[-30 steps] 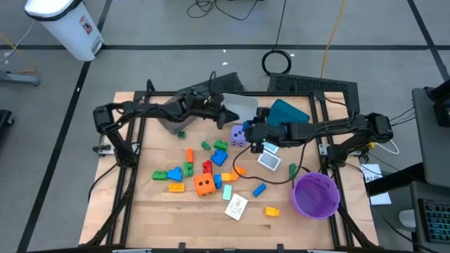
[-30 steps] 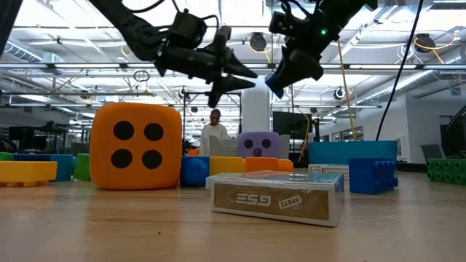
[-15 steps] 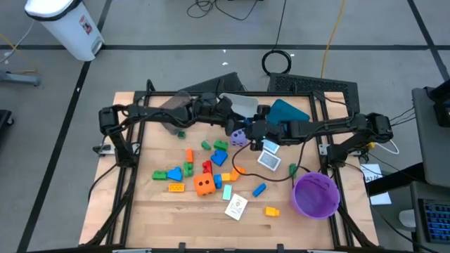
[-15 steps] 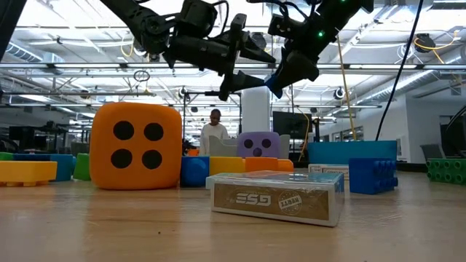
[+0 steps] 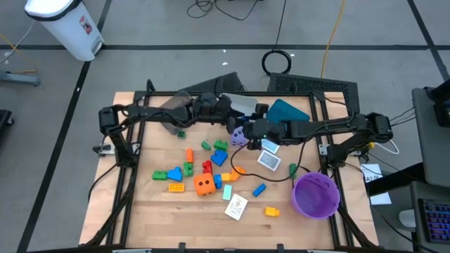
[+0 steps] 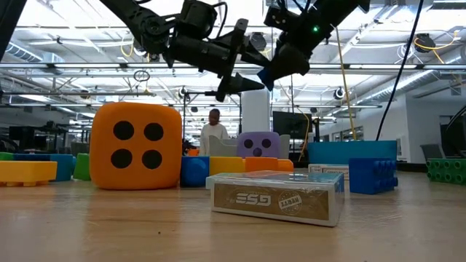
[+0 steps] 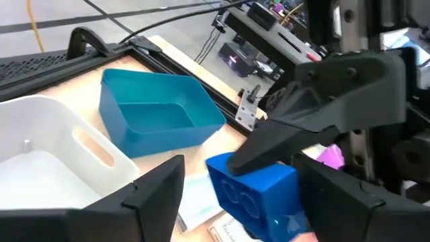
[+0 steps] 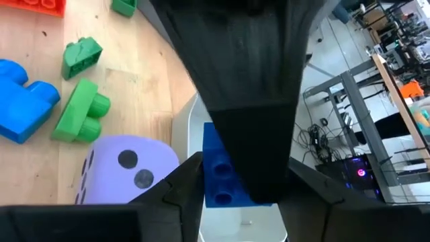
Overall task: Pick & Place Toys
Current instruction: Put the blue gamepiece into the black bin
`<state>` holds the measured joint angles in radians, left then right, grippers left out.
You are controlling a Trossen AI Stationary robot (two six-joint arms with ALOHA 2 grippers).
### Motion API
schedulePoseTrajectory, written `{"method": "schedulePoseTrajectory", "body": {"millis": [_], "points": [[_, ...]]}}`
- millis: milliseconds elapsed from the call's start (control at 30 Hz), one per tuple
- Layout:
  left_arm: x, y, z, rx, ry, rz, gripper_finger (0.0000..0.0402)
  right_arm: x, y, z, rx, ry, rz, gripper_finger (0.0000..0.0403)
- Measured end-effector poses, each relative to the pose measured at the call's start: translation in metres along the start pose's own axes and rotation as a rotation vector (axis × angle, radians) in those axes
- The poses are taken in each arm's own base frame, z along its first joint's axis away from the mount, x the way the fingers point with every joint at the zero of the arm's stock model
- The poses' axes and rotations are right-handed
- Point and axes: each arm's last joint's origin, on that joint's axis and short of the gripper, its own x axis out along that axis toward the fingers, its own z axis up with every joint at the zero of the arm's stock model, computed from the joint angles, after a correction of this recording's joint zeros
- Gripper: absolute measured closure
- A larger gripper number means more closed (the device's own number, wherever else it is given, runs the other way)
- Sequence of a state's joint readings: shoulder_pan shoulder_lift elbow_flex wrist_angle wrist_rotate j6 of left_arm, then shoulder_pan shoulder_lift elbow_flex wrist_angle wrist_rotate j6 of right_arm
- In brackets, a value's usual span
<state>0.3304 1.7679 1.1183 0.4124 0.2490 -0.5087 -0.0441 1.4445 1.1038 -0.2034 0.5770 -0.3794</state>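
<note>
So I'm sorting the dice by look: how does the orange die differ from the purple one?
The orange die shows a face with four black dots in the low view; the purple die shows two. The orange die sits near the table's front among the small blocks; the purple die sits farther back, beside the right tool. In the low view the orange die stands in full sight, while blocks hide the purple die's base. Both are rounded, dotted cubes resting on the table.
</note>
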Motion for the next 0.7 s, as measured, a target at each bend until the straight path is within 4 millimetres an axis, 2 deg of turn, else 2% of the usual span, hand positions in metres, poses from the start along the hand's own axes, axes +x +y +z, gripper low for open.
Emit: {"method": "schedulePoseTrajectory", "body": {"millis": [300, 467, 700], "points": [[-0.0019, 0.0046, 0.0024, 0.012, 0.013, -0.011, 0.023, 0.0005, -0.0004, 0.0003, -0.002, -0.006, -0.004, 0.026], [-0.0023, 0.0061, 0.0031, 0.031, 0.012, -0.012, 0.0283, 0.0004, -0.0012, 0.0023, 0.01, -0.023, -0.013, 0.0229], [-0.0028, 0.0088, 0.0038, 0.069, 0.017, -0.023, 0.0288, -0.0008, -0.003, 0.0065, -0.06, -0.058, -0.028, 0.0199]]}}
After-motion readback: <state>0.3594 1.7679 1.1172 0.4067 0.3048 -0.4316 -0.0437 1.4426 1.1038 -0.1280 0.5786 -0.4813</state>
